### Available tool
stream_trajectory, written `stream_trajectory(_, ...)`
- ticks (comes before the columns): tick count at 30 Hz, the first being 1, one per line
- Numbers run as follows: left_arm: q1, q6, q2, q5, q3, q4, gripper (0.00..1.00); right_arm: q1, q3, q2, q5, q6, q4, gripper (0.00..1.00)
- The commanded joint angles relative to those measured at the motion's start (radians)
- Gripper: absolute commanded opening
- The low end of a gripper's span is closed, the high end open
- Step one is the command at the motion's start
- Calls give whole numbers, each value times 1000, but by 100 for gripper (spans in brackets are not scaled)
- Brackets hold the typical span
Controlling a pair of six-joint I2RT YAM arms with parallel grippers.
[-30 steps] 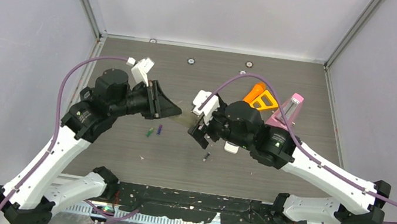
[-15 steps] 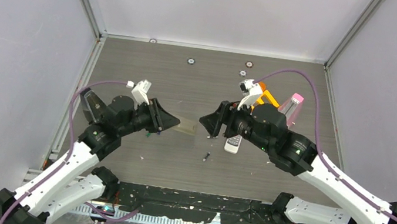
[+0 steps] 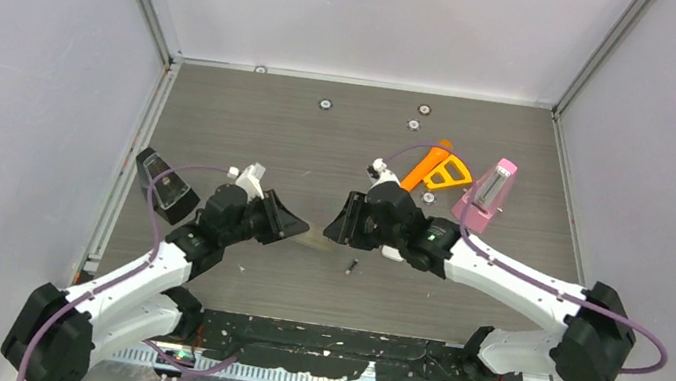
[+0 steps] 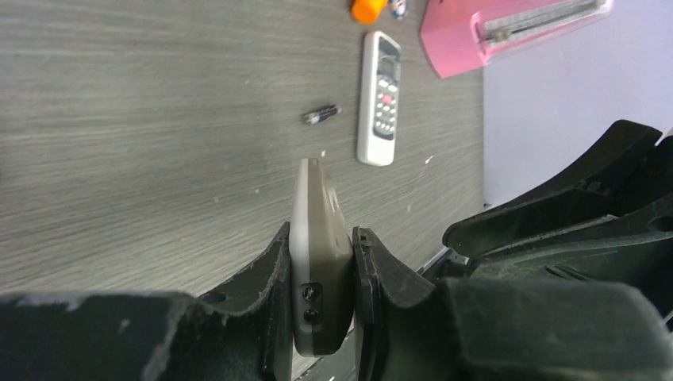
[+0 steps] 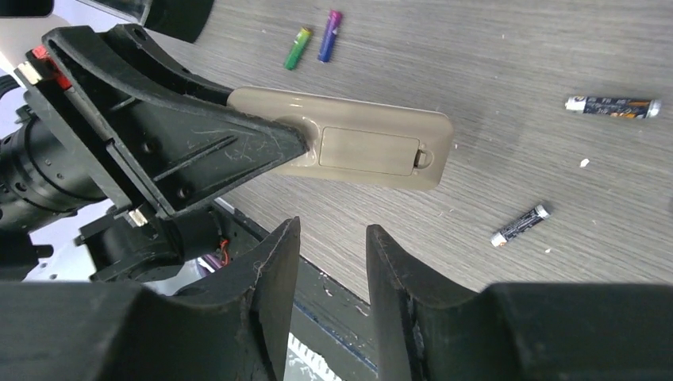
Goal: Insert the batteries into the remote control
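Note:
My left gripper (image 3: 300,228) is shut on one end of a beige remote control (image 3: 317,239) and holds it on edge well above the table (image 4: 319,238). The right wrist view shows its back (image 5: 373,147) with the battery cover (image 5: 369,149) shut. My right gripper (image 3: 337,226) is open and empty (image 5: 329,226), facing the remote's free end, a short gap away. A green battery (image 5: 298,48) and a purple battery (image 5: 330,36) lie side by side beyond the remote. Two dark batteries (image 5: 612,105) (image 5: 520,225) lie apart on the table; one shows in the top view (image 3: 352,266).
A white remote (image 4: 379,99) lies face up beside a dark battery (image 4: 321,115), partly under my right arm in the top view. A pink metronome (image 3: 484,194) and an orange tool (image 3: 436,169) stand at the back right. The black front rail (image 3: 322,335) is close below.
Both arms have folded lower and toward the near edge. My left gripper carried the remote down and nearer. My right gripper dropped lower facing it.

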Motion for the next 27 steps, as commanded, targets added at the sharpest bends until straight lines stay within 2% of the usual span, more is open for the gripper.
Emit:
stream_trajectory(1,5,-27,34,18,-37,153,0,-8,-12,72,-25,55,107,41)
stream_trajectory(6,5,-24,78,17,-73,155,0,-14,-33,148,-22,58,128,42)
stream_trajectory(11,7,-21,138,30,-108,172,0,-33,-48,213,-32,45,182,34)
stream_trajectory(18,6,-18,161,-1,-122,146,0,-39,-57,289,-65,66,194,43)
stream_trajectory(27,6,2,163,-25,-132,125,0,-38,-107,338,-119,121,277,44)
